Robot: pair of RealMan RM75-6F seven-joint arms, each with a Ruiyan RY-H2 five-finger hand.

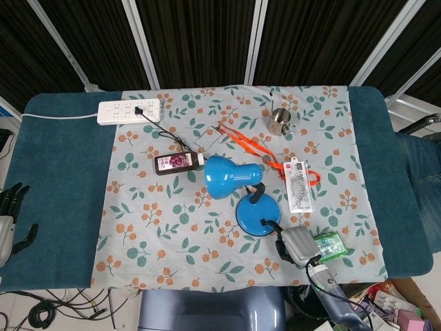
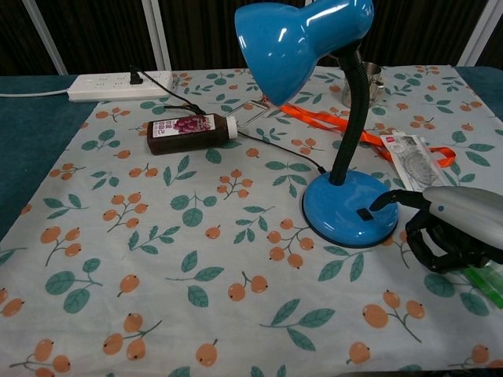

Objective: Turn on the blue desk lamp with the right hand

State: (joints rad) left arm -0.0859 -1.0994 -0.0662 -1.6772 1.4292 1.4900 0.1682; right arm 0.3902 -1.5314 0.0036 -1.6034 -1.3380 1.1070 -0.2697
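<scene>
Figure: my hands and the blue desk lamp, read from left to right.

My left hand (image 1: 8, 219) rests far off at the table's left edge, fingers apart and holding nothing; it has no part in this step.

The blue desk lamp (image 2: 346, 206) stands upright on the flowered cloth, directly to the left of my right hand. It has a wide round base, a dark flexible neck and a glossy shade (image 2: 299, 35) tilted down and to the left. I judge the base stiff and weighted enough to stay put under a light press, though its smooth enamel could let a fingertip slide. The neck would bend if knocked, so I leave it alone. There is nothing to grasp here: the place to act is the small dark switch (image 2: 364, 213) set in the top of the base, on the side nearest me.

My right hand (image 2: 449, 228) sits low over the cloth just right of the base. One finger (image 2: 393, 198) is stretched out toward the switch, its tip at or just above the rocker; whether it touches I cannot tell. The other fingers are curled under the palm, holding nothing. The shade shows no glow, so I judge the lamp not yet lit. The press should go straight down.

A green packet (image 1: 329, 244) lies just right of this hand.
</scene>
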